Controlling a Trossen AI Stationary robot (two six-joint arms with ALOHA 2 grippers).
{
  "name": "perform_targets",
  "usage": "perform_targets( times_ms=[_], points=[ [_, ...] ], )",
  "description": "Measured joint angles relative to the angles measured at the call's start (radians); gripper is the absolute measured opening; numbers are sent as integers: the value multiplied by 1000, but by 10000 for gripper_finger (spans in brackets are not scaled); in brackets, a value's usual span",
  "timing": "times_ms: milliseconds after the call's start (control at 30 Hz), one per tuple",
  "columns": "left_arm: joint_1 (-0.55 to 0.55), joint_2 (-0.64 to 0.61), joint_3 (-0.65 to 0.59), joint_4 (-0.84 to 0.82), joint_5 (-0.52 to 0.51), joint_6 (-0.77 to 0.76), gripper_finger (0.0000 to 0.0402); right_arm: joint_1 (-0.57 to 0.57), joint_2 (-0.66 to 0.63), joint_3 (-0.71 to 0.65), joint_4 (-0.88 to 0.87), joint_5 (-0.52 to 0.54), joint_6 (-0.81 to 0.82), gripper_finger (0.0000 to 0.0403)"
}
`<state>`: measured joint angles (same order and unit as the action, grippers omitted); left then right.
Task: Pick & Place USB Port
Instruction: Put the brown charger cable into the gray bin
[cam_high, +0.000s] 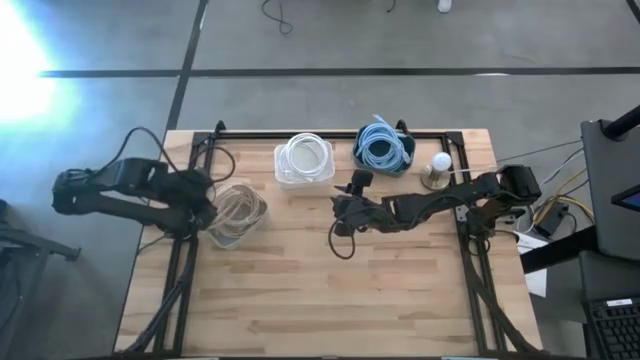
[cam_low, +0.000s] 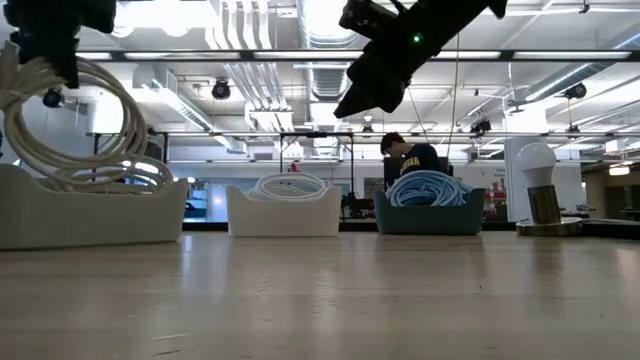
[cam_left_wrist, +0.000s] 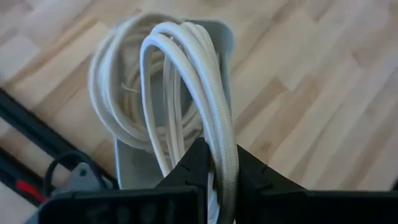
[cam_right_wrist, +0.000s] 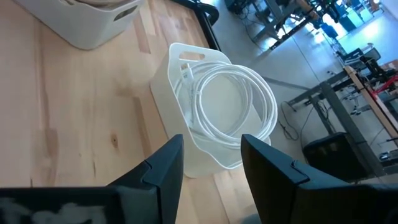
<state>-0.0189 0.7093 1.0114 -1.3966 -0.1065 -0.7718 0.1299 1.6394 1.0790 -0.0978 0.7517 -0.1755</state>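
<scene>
A beige braided cable (cam_left_wrist: 205, 118) is seen bunched in loops over the leftmost bin (cam_high: 236, 216) on the bench (cam_high: 330, 290). In the left wrist view its looped strands run lengthwise away from the left tool (cam_left_wrist: 216, 168), arching up and back down into the bin. 3 bins are counted along the far side: a bin with the beige cable, a white bin (cam_high: 304, 163) with a coiled white cable (cam_right_wrist: 230, 102), and a blue bin (cam_high: 382, 152) with a blue cable (cam_low: 428, 187). 1 light bulb (cam_high: 441, 161) is stood on a base beside the blue bin. The left tool is clenched on the beige cable. The right tool (cam_right_wrist: 210, 163) is held parted and empty above the bench, near the white bin.
</scene>
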Motion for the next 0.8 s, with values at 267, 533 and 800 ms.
perform_targets(
  times_ms=[267, 533, 800],
  points=[
    [0, 0, -64, 170, 149, 168, 30, 0, 0, 0, 0, 0, -11, 148],
    [0, 34, -156, 211, 132, 249, 30, 0, 0, 0, 0, 0, -12, 156],
    [0, 44, -172, 206, 131, 275, 29, 0, 0, 0, 0, 0, -19, 152]
  ],
)
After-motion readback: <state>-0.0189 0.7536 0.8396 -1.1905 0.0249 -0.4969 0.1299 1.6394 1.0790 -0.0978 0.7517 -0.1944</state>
